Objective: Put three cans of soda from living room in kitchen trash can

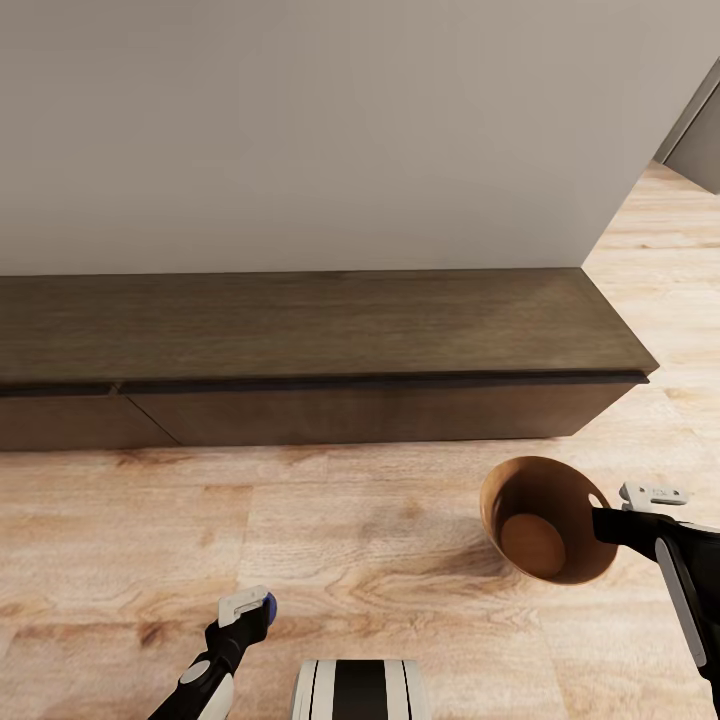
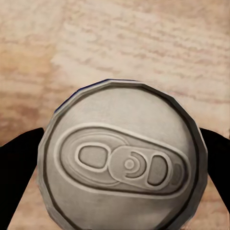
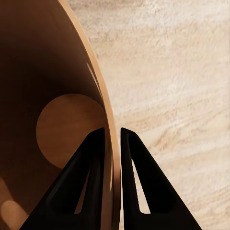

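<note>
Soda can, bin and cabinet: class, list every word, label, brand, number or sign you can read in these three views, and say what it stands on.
None can be read.
Soda can in the left hand: grey top with pull tab, no lettering.
Bin held by its rim in the right hand: plain brown inside.
Dark wood cabinet: no markings.

Ahead of us, beyond both claws, we face a plain pale grey wall (image 1: 330, 120) with a long, low, dark wood cabinet (image 1: 320, 350) set against it. Light wood flooring (image 1: 360, 530) lies under the claws and runs past the wall's corner, forward of the right claw, into a passage (image 1: 665, 230).
</note>
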Motion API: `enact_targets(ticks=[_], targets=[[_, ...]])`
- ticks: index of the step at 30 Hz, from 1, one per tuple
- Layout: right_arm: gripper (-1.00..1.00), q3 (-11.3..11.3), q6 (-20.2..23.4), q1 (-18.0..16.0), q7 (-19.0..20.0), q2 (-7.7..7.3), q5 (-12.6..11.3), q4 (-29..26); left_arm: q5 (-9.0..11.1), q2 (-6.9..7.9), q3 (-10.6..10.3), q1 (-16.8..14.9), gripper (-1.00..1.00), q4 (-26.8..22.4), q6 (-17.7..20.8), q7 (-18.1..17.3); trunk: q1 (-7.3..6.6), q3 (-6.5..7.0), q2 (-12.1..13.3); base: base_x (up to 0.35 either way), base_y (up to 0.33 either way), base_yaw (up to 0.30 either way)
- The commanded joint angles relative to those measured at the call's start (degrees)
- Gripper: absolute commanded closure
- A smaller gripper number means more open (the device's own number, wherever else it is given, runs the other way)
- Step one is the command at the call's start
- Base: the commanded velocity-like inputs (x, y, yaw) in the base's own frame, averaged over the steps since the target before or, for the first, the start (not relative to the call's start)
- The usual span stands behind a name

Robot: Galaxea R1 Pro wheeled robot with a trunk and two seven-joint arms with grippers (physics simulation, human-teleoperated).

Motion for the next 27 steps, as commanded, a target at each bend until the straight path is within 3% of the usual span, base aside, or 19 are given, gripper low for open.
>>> enact_targets(ticks=[1, 27], targets=[[1.0, 0.0, 0.02, 0.0, 0.29, 0.0, -0.36, -0.01, -0.03, 0.01, 0.06, 0.01, 1.0, 0.01, 0.0, 0.04, 0.0, 0.0, 0.0, 0.0, 0.0, 0.0], [1.0, 0.0, 0.03, -0.01, 0.29, 0.0, -0.36, 0.0, -0.01, 0.01, -0.02, 0.01, 1.0, -0.01, 0.0, 0.04, 0.0, 0.0, 0.0, 0.0, 0.0, 0.0]])
